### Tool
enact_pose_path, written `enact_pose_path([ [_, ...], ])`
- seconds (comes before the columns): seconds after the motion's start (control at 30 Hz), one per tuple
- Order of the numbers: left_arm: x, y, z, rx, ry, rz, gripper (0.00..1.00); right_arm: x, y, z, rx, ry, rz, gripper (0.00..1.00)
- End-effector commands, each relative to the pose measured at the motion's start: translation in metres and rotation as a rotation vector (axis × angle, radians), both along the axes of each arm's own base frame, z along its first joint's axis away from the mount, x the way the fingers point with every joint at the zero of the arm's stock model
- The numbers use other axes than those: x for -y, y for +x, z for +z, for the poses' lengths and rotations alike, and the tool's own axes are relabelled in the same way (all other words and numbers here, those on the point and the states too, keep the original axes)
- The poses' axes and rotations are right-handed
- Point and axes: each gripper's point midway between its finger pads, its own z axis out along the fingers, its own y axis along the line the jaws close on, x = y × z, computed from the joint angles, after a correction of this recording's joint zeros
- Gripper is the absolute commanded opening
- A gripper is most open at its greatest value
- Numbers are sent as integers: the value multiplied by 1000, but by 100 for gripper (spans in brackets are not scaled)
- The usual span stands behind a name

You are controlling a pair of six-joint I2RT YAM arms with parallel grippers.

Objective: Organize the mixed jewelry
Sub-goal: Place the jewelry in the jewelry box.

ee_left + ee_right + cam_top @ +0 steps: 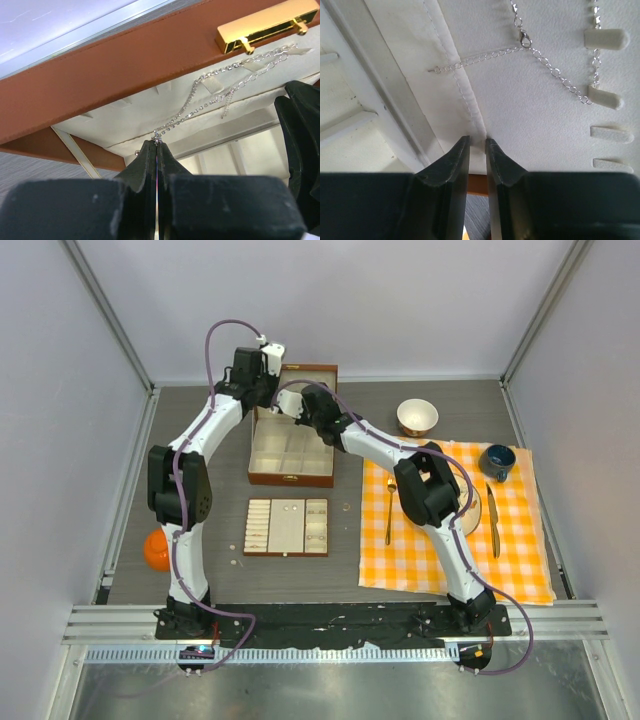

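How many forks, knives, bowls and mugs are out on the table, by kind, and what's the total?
Fork: 1
Knife: 1
Bowl: 1
Mug: 1
Total: 4

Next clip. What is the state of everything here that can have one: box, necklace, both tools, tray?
Wooden box: lid open, standing up.
Necklace: draped across the inside of the lid, one end pinched.
Left tool: shut on the necklace.
Right tool: narrowly open, empty, close to the inside of the lid.
Tray: lying flat, a few small pieces in it.
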Motion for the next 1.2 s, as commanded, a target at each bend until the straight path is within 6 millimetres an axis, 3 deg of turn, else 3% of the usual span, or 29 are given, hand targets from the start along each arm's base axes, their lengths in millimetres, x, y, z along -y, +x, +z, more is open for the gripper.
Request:
enact_pose_path([
  [0.0,50,0,59,138,-144,-97,0,-47,-32,-35,-66,-84,159,24],
  [0.23,50,1,58,138,-142,-96,0,-50,-34,-43,-84,-85,169,19],
  [0.53,51,1,60,136,-151,-102,0,-52,-41,-50,-134,-74,189,1],
  [0.9,60,-5,61,110,-189,-147,0,-56,-55,-34,-192,-6,207,1],
  [1.17,73,-14,71,77,-274,-178,0,-58,-64,-35,-238,23,218,1],
])
